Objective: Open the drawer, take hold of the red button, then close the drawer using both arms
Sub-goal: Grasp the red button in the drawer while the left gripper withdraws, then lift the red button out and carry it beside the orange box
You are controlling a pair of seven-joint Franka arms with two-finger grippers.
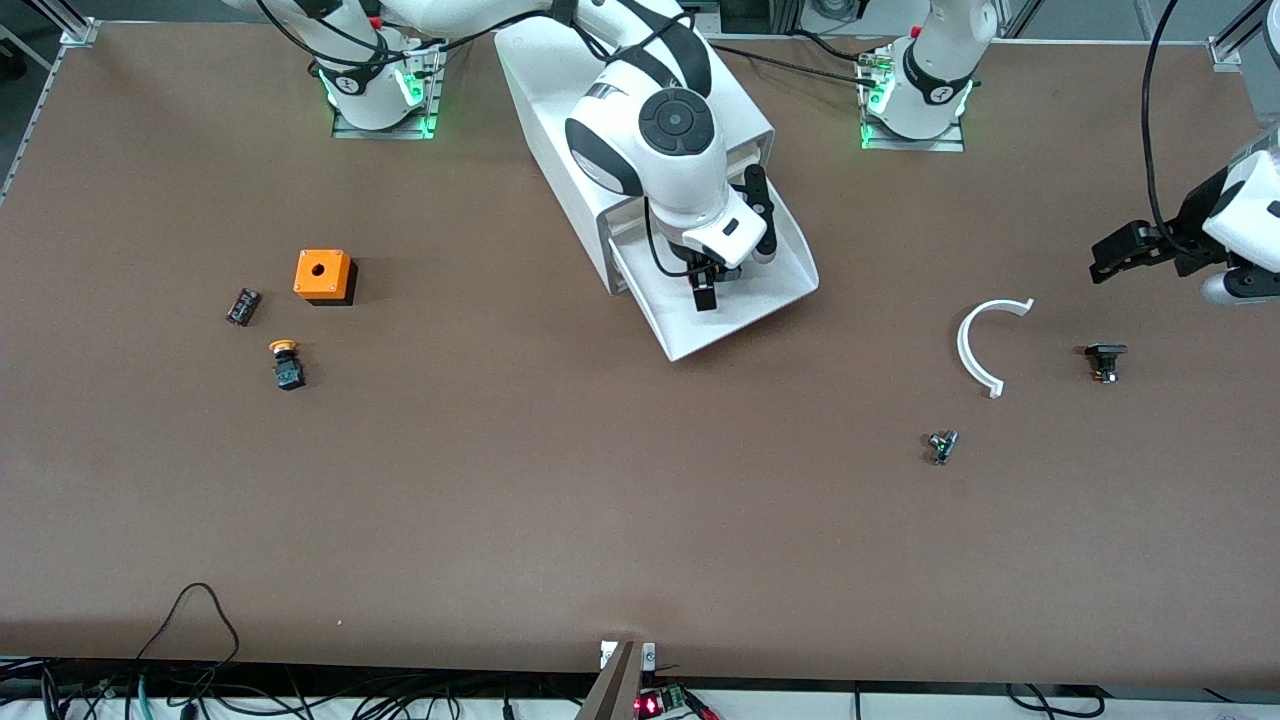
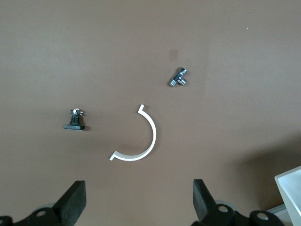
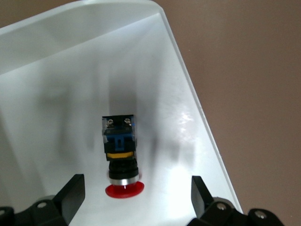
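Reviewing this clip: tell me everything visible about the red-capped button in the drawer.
The button is a small push button with a round red mushroom cap, a silvery collar, a black neck with a yellow band, and a blue-black body topped by a clear block with two screws. It lies on its side on the floor of the open white plastic drawer, with nothing else touching it. The right gripper hangs over it, fingers open on either side and not touching it.

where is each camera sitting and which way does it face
Front view: high across the table, facing both arms' bases, open drawer mid-table.
Left wrist view: looks down past open left gripper onto white curved piece.
Right wrist view: looks down past open right gripper into the drawer at the red button.
Shared: front and left wrist views both show the curved piece.
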